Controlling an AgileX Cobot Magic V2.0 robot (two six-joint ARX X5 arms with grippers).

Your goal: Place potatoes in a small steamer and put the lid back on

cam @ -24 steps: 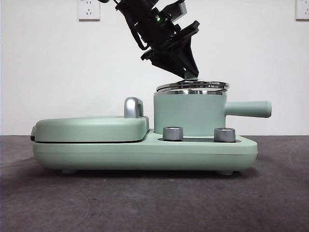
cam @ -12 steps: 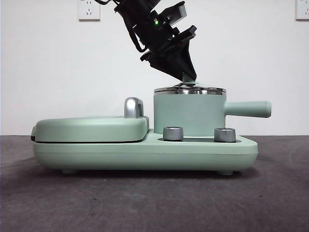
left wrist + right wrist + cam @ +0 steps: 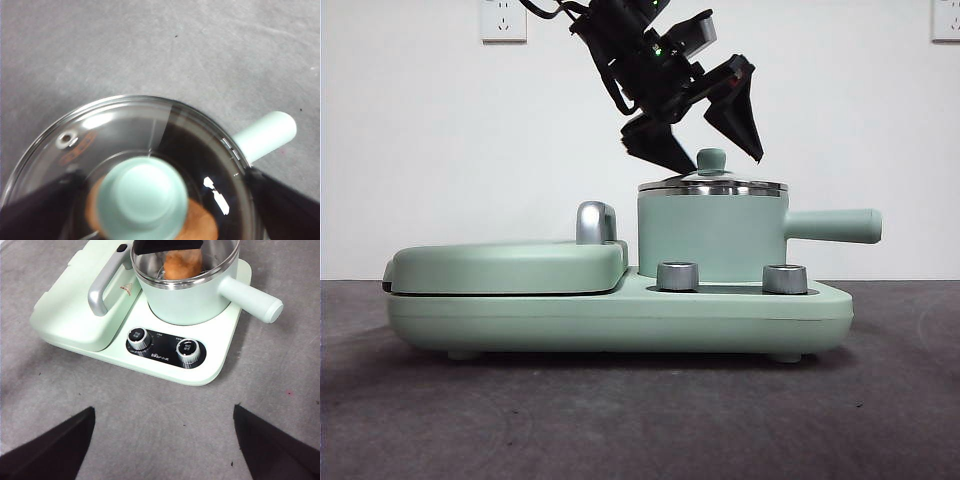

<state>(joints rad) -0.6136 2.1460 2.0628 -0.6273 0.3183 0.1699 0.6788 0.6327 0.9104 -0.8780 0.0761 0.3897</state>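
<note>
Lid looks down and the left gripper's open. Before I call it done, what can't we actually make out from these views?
- Potato: front view hides it behind the steamer wall; left wrist view shows only an orange patch past the lid's blurred knob.
- Lid seating: its near rim is cut off in the left wrist view.
- Dial markings: too small in the right wrist view.

Your left end effector (image 3: pixel 705 150) straddles the knob (image 3: pixel 711 159) with a gap either side, so the way straight up is free. The lid (image 3: pixel 712 186) blocks the steamer (image 3: pixel 710 235) mouth, the griddle cover's steel handle (image 3: pixel 595 222) stands just beside it, and the table (image 3: pixel 620 420) in front lies bare.
</note>
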